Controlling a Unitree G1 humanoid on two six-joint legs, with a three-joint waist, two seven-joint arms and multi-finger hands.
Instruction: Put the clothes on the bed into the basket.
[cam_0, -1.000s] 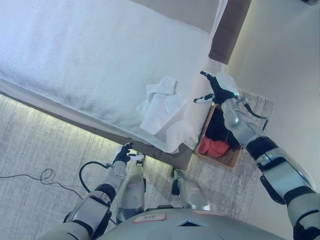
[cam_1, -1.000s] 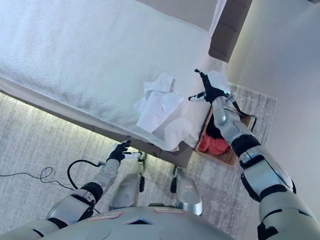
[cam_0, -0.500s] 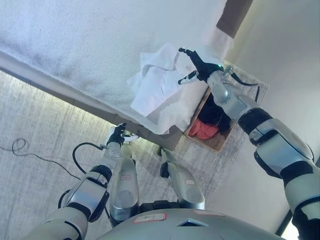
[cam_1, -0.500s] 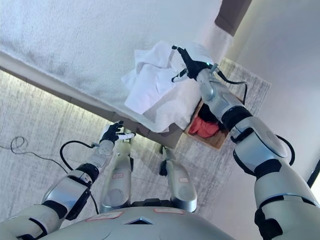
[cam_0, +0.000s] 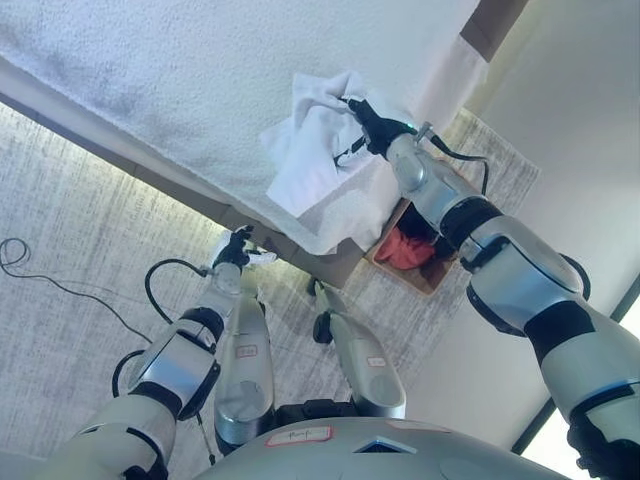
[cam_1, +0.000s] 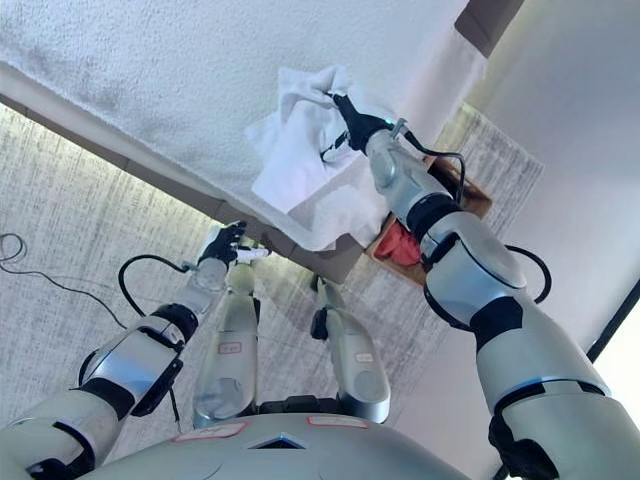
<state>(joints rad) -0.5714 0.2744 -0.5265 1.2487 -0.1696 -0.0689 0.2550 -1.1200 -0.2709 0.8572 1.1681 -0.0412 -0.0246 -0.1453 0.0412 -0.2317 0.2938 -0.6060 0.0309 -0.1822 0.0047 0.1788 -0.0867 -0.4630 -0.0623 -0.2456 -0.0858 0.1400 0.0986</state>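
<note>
A big bed (cam_0: 180, 80) with a fuzzy white cover fills the top of both views. Near its corner lies a bunched-up white cloth (cam_0: 315, 150). It is a piece of the clothes, and it sits on the bed close to the edge.

The right robot hand (cam_0: 365, 122) reaches out over the bed and rests on the right side of the white cloth. Its dark fingers are spread and only a little bent. They touch the cloth, but I cannot see them closed around it. A thin finger sticks down toward the cloth.

The basket (cam_0: 425, 255) stands on the floor just beside the corner of the bed, under the right arm. It looks like a brown box. A red cloth (cam_0: 402, 250) and something dark lie inside it. The arm hides part of the basket.

The left robot hand (cam_0: 235, 250) hangs low, down by the edge of the bed, well away from the white cloth. Its fingers are loose and a little spread, and it holds nothing.

A pale rug (cam_0: 90, 250) with a fine pattern covers the floor beside the bed. A thin black wire (cam_0: 40, 280) lies on the rug at the left.
</note>
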